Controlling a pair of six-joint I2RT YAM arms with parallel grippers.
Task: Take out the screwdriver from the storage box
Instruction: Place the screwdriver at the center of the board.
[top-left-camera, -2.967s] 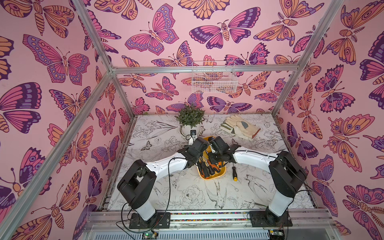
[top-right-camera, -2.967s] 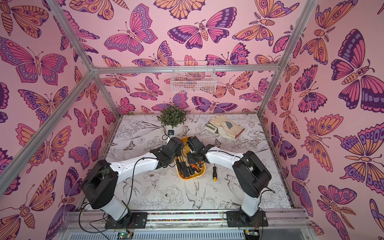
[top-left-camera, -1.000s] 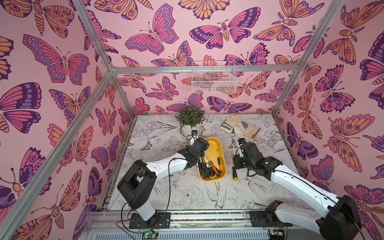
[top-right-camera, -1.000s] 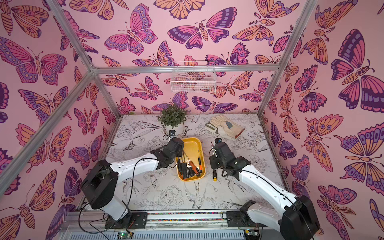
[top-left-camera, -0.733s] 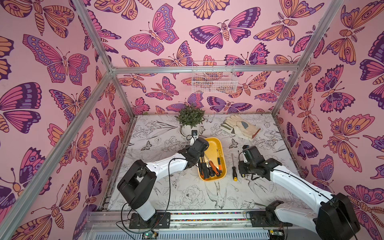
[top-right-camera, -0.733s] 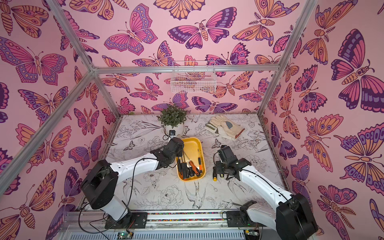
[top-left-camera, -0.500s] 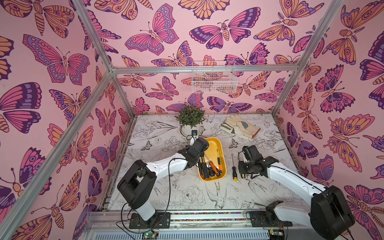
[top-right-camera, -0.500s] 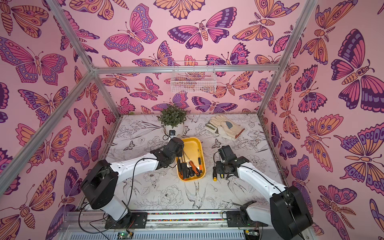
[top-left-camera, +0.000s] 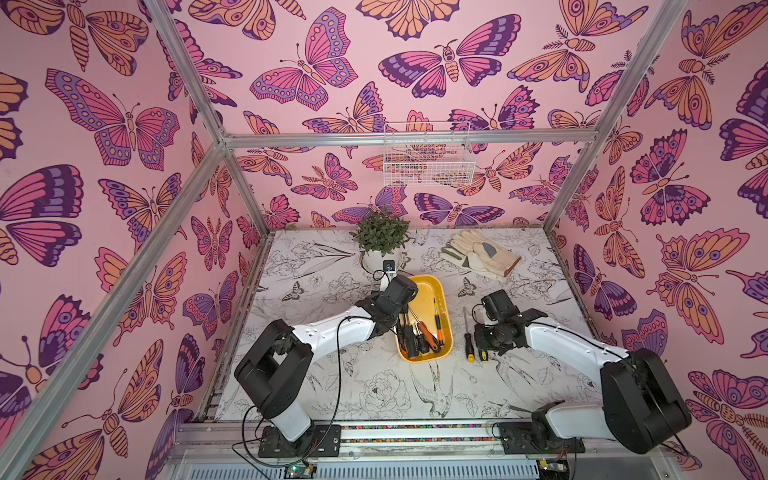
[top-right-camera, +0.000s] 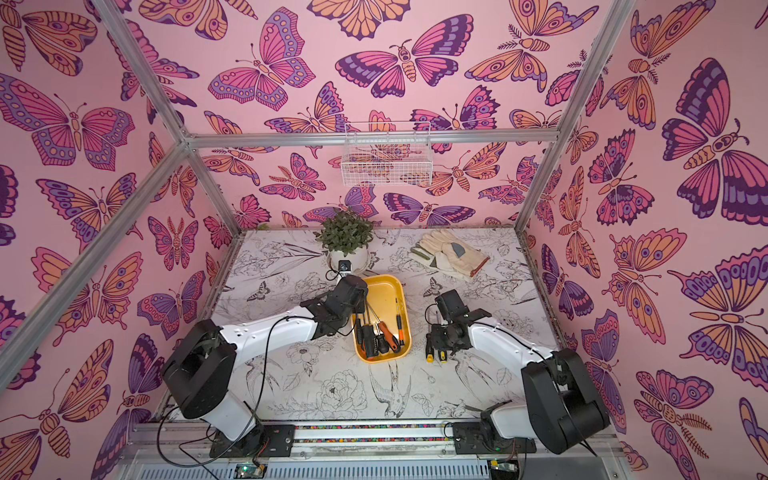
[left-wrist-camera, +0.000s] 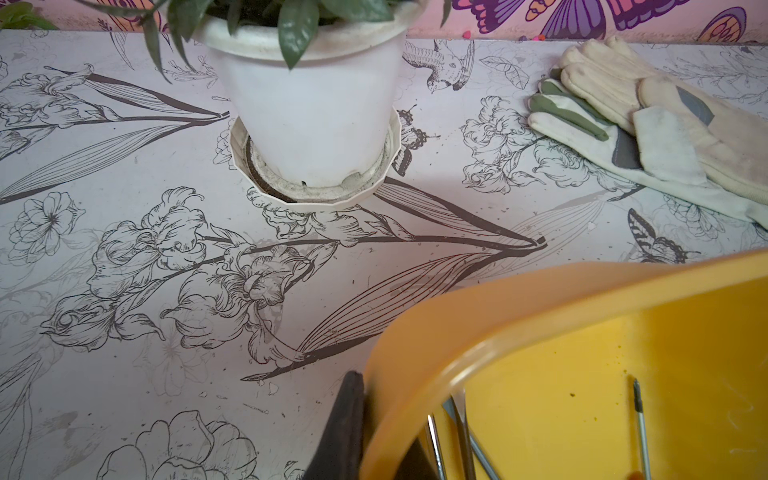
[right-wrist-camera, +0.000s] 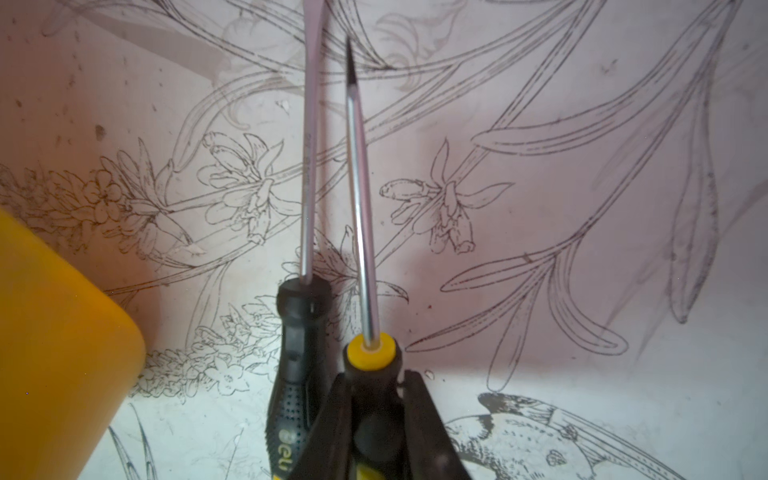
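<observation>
Just beside the storage box (top-left-camera: 428, 291), holding the screwdriver (right-wrist-camera: 360, 216) by its handle in the clenched right hand (right-wrist-camera: 374, 399), low over the table (top-left-camera: 332, 386), alongside a second screwdriver (right-wrist-camera: 305, 166); pinching the box's rim with the left hand (left-wrist-camera: 374, 436). Judging it light, stiff, slick-shafted, best taken by the handle.

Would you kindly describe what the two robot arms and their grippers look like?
Both the left arm and the right arm have smooth white shells between bulky black joint housings, on black base plates. Thin black cables loop loosely beside them. The right gripper and left gripper have flat, matte black fingers.
</observation>
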